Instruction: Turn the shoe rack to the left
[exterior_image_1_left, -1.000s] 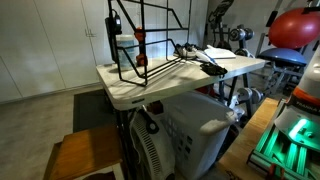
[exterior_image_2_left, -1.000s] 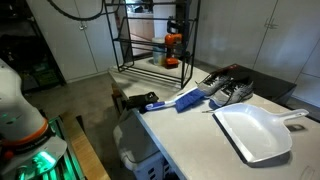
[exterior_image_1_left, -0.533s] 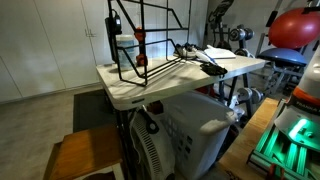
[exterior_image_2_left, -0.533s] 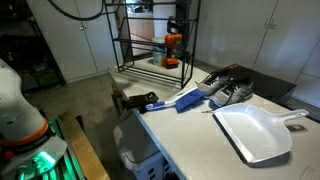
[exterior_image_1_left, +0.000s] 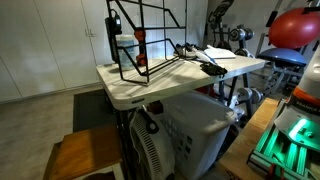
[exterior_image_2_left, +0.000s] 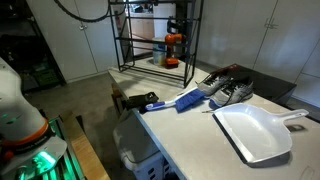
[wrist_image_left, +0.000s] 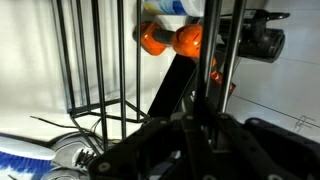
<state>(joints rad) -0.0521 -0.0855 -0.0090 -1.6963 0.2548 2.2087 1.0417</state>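
In the wrist view the gripper (wrist_image_left: 203, 125) fills the lower part of the picture as a dark mass. Its fingers appear drawn together on an upright black rod that runs straight down into their middle, so it looks clamped on the shoe rack (exterior_image_2_left: 150, 68), though the dark shapes make the contact hard to read. More thin rods of the rack stand to the left of the grasped one. An orange object (wrist_image_left: 165, 38) shows just beyond them at the top. In both exterior views the rack stands upright at the far end of the white table (exterior_image_1_left: 125, 90), close to its corner. Compared with half a second ago, the rack's uprights and top bar sit slightly differently in both exterior views, which shows a small turn, while everything else on the table lies as it did. Nearer along the tabletop lie a pair of shoes (exterior_image_2_left: 228, 90), a blue brush (exterior_image_2_left: 187, 100) just beside them, and a white dustpan (exterior_image_2_left: 255, 132) lying flat. Below the table stands a white slatted bin (exterior_image_1_left: 190, 125); I cannot tell what it holds.
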